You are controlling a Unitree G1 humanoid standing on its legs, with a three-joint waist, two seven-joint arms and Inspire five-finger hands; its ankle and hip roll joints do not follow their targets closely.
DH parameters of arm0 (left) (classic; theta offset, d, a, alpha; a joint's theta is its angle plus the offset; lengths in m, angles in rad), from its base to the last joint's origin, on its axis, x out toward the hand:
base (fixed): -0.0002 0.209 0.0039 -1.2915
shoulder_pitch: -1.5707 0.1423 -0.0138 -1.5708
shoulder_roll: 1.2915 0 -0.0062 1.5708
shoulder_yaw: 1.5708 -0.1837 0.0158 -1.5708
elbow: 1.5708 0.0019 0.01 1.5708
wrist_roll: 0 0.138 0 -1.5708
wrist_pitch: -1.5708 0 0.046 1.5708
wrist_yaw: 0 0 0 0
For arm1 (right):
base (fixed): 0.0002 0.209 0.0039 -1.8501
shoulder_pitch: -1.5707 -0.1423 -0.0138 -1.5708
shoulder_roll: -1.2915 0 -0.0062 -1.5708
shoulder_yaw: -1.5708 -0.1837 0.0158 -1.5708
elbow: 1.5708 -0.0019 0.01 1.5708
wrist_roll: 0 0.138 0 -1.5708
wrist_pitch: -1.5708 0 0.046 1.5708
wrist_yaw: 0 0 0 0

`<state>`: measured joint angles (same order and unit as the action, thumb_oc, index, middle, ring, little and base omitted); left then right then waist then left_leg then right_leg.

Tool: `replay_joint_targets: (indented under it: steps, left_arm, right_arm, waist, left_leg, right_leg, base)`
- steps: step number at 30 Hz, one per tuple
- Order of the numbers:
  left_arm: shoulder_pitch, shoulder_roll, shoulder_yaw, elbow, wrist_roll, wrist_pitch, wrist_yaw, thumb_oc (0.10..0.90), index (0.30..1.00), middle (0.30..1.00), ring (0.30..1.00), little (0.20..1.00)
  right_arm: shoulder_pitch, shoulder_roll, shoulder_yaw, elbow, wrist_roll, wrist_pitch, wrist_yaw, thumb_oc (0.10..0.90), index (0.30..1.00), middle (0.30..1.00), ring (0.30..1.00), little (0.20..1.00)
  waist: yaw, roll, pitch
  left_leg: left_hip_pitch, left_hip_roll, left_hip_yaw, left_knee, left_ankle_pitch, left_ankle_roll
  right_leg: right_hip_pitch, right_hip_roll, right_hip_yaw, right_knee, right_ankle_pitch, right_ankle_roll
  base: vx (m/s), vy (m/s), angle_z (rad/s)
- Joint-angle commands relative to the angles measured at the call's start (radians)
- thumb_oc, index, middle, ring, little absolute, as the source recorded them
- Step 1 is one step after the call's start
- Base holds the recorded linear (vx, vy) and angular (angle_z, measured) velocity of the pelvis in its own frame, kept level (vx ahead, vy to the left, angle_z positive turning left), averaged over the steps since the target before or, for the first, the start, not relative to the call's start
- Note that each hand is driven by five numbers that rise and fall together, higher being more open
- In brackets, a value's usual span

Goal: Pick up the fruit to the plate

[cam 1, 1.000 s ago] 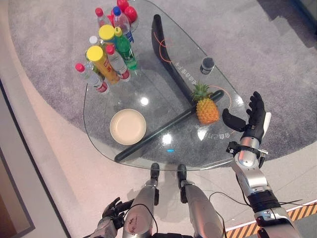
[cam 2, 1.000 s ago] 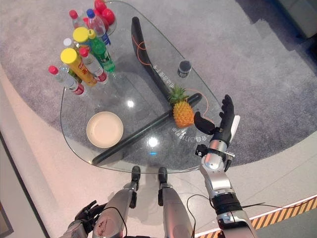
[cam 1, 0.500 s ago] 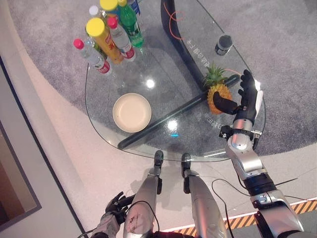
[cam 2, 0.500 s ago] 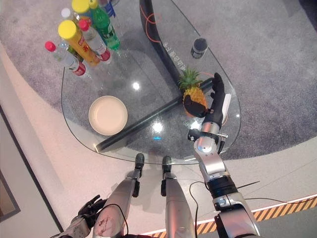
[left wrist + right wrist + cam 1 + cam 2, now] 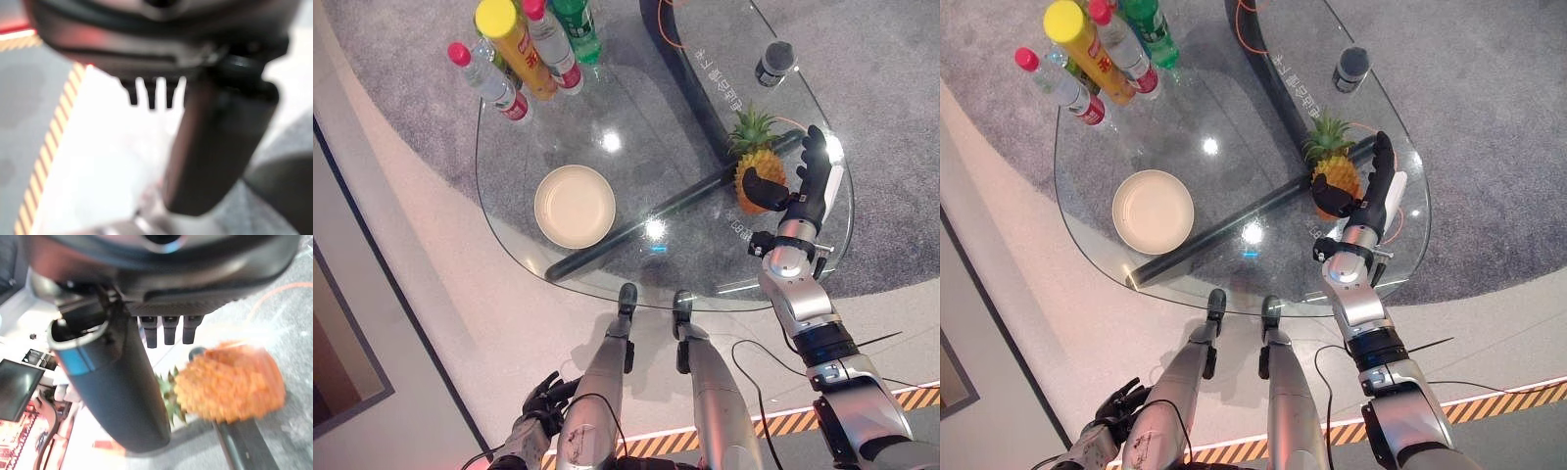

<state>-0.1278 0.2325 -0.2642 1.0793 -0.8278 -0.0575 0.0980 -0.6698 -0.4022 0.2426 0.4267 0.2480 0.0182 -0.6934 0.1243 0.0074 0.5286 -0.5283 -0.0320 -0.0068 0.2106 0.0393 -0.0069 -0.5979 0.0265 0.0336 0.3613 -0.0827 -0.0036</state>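
Reaching in at the right edge of the glass table (image 5: 558, 137), my right hand (image 5: 811, 191) flanks the pineapple (image 5: 759, 183): the thumb lies across the fruit's near side and the fingers stand straight to its right, so nothing is gripped yet. The fruit stands upright on the glass, not yet touching the thumb, well apart from the plate (image 5: 575, 206), which sits empty near the front left edge. My left hand (image 5: 536, 423) hangs low beside me, fingers loosely curled and holding nothing.

My worry is the close. The pineapple is rounded and top-heavy with its crown; if the thumb pushes before the fingers wrap, I judge it could tip or skid on the slick glass towards the nearby edge. A weak hold could also drop it during the long carry across to the plate.

Bottles (image 5: 514, 49) cluster at the far left corner and a dark cup (image 5: 773, 63) sits at the far right. Below lie grey carpet (image 5: 401, 88) and pale floor (image 5: 440, 323).
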Motion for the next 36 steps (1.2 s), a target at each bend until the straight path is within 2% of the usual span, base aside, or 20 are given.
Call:
replay_joint_targets:
  steps: [1,7,10,13,19,30,36]
  left_arm:
    - [0.014,-0.02,-0.011,0.001,-0.028,-0.005,0.006,0.8,0.9,0.9,0.9,0.9]
    - [0.01,-0.017,-0.024,0.003,-0.03,-0.001,0.0,0.8,0.9,0.9,0.9,0.9]
    - [0.007,-0.012,-0.03,0.004,-0.042,-0.002,-0.01,0.8,0.9,0.9,0.9,0.9]
    - [0.009,-0.014,-0.036,-0.001,-0.05,-0.007,-0.006,0.8,0.9,0.9,0.9,0.9]
    - [0.018,-0.016,-0.042,0.006,-0.063,-0.025,-0.015,0.8,0.9,0.9,0.9,0.9]
    - [0.013,-0.015,-0.05,-0.022,-0.075,-0.027,-0.019,0.8,0.9,0.9,0.9,0.9]
    - [0.008,-0.013,-0.047,-0.031,-0.087,-0.025,-0.009,0.8,0.9,0.9,0.9,0.9]
  right_arm:
    - [-0.055,-0.062,-0.004,-0.088,0.017,-0.034,-0.033,0.8,0.9,0.9,0.9,0.9]
    - [-0.077,-0.054,0.016,-0.022,0.106,-0.048,0.038,0.8,0.9,0.9,0.9,0.9]
    - [-0.093,-0.046,0.013,0.032,0.157,-0.042,0.032,0.8,0.9,0.9,0.9,0.9]
    - [-0.104,-0.045,0.006,0.088,0.167,-0.023,-0.01,0.8,0.9,0.9,0.9,0.9]
    - [-0.132,-0.069,0.021,0.159,0.052,0.045,-0.168,0.8,0.9,0.9,0.9,0.9]
    - [-0.145,-0.081,0.065,0.122,0.007,0.151,-0.296,0.8,0.9,0.9,0.9,0.9]
    - [-0.134,-0.065,0.069,0.1,0.038,0.187,-0.309,0.8,0.9,0.9,0.9,0.9]
  waist:
    - [-0.011,-0.017,-0.009]
    - [0.001,-0.013,-0.009]
    - [0.007,-0.01,-0.009]
    - [0.013,-0.005,-0.009]
    - [0.018,0.001,-0.009]
    - [0.013,-0.007,-0.009]
    - [0.007,-0.013,-0.009]
  left_leg:
    - [-0.058,-0.089,-0.046,0.075,-0.028,0.044]
    - [-0.062,-0.091,-0.05,0.079,-0.031,0.04]
    - [-0.067,-0.09,-0.052,0.079,-0.029,0.038]
    - [-0.07,-0.09,-0.056,0.075,-0.028,0.038]
    - [-0.078,-0.092,-0.059,0.073,-0.029,0.041]
    - [-0.104,-0.094,-0.058,0.082,-0.032,0.047]
    - [-0.106,-0.095,-0.058,0.079,-0.034,0.051]
  right_leg:
    - [0.029,-0.059,-0.132,-0.107,0.113,0.02]
    - [0.027,-0.064,-0.145,-0.103,0.109,0.02]
    - [0.021,-0.066,-0.151,-0.099,0.108,0.02]
    - [0.014,-0.066,-0.155,-0.097,0.108,0.02]
    - [0.003,-0.067,-0.158,-0.096,0.111,0.021]
    - [-0.021,-0.063,-0.148,-0.095,0.119,0.026]
    - [-0.025,-0.057,-0.14,-0.101,0.123,0.026]
  base:
    - [0.0,0.0,0.0]
    - [0.0,0.0,0.0]
    - [0.01,-0.007,0.04]
    - [0.0,0.0,0.0]
    - [0.01,0.001,0.06]
    - [0.0,0.001,0.0]
    - [0.0,0.0,0.0]
